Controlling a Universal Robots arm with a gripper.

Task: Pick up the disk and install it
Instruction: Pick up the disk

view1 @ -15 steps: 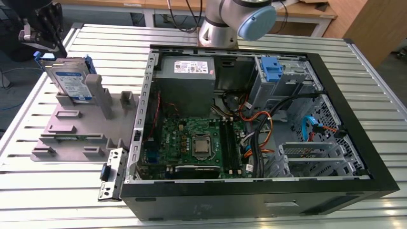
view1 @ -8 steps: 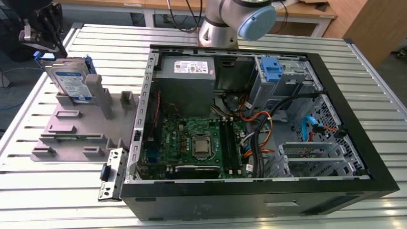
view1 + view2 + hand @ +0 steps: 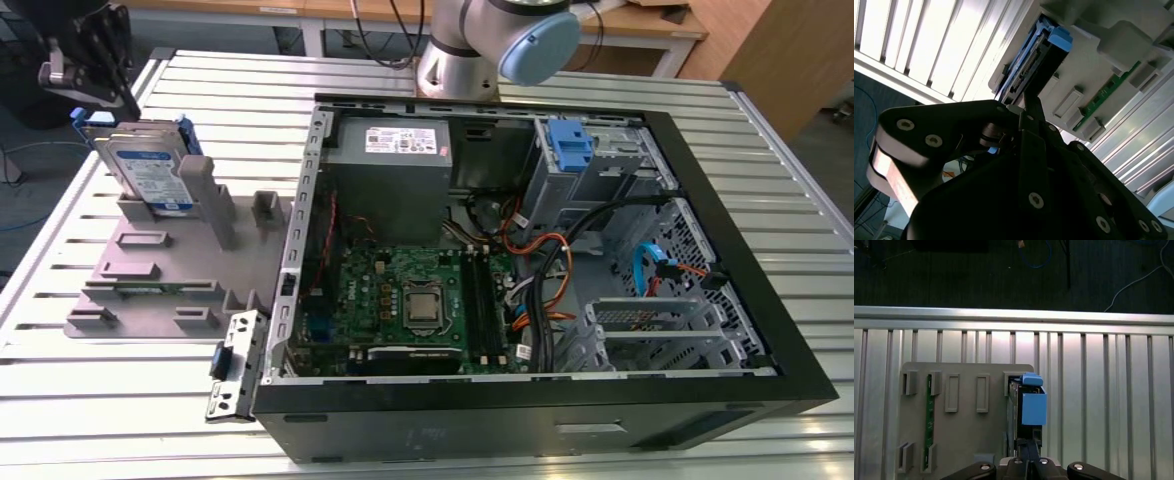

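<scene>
The disk [image 3: 150,170] stands on edge in a slot of a grey holder [image 3: 147,270] at the exterior view's left, its white-and-blue label facing the front and blue rails along its edges. My black gripper [image 3: 118,100] hangs just above the disk's far upper end. In the first wrist view the disk [image 3: 1026,407] lies straight ahead of my gripper [image 3: 1027,442], whose fingers are pressed together. In the second wrist view the gripper [image 3: 1029,102] points at the disk's connector end [image 3: 1031,60]. Nothing is between the fingers.
An open computer case [image 3: 534,400] fills the table's middle and right, with a motherboard [image 3: 414,300], a grey power-supply box [image 3: 391,150] and a drive cage with a blue latch [image 3: 571,145]. A green memory stick [image 3: 930,410] sits in the holder [image 3: 964,430]. A small bracket [image 3: 234,365] lies by the case.
</scene>
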